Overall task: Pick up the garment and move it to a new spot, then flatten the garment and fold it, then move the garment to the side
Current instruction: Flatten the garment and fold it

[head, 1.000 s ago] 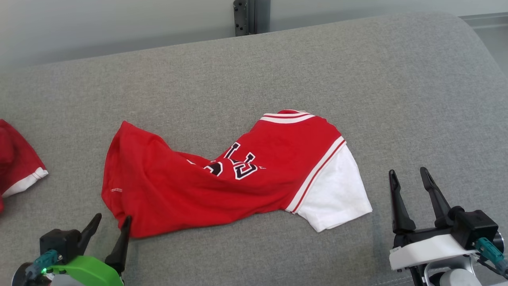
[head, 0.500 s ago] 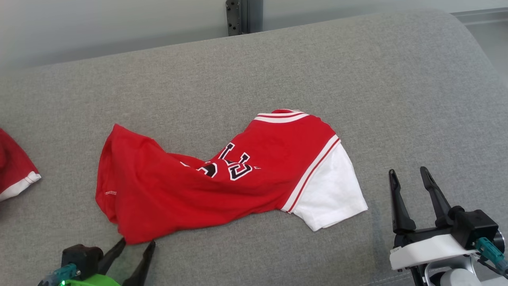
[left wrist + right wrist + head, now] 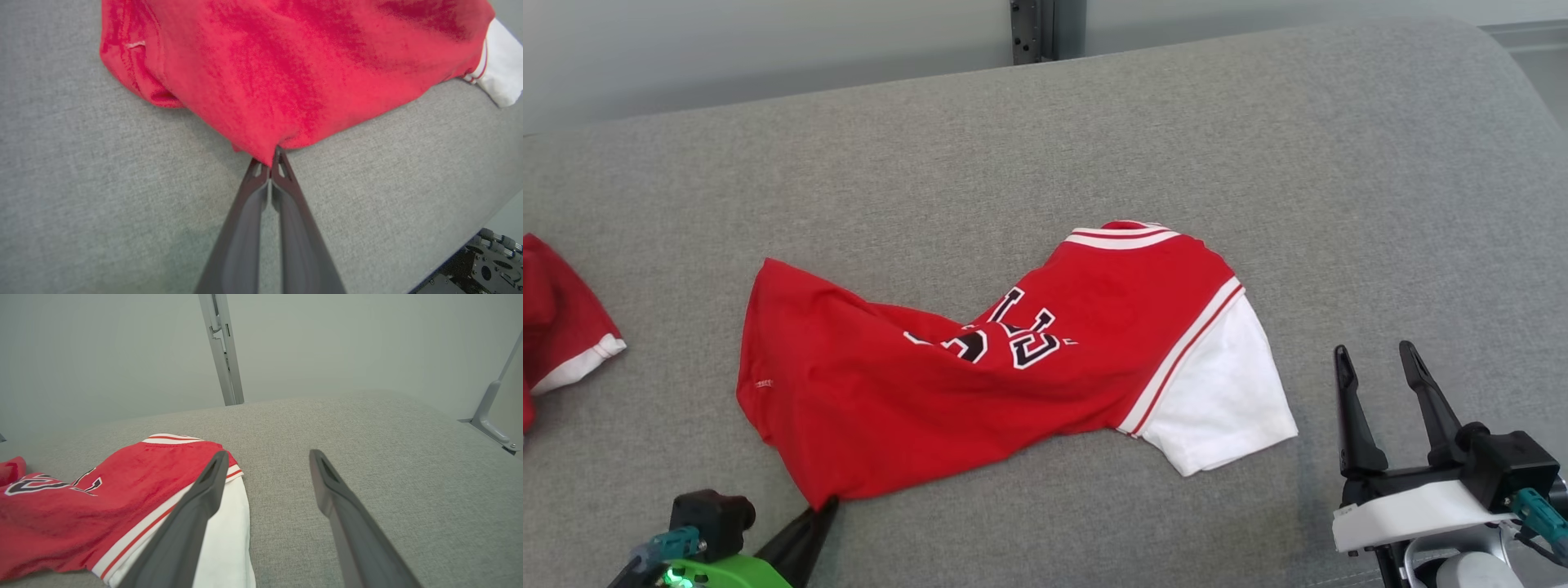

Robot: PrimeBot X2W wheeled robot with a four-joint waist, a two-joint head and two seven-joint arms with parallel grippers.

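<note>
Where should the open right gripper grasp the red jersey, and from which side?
Probably the white sleeve, at its outer hem, from the robot's right: it lies flat, nearest the right gripper, opposite the corner of the red jersey that the left gripper pinches.

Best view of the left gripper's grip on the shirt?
Left wrist view: left gripper shut on the shirt corner, close up. Head view shows it small, bottom edge; right wrist view, the shirt's sleeve end.

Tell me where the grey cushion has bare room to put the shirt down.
Free: the wide strip behind the red shirt, and the patch between its white sleeve and the right tool. Crowded: the left edge, by another red garment.
</note>
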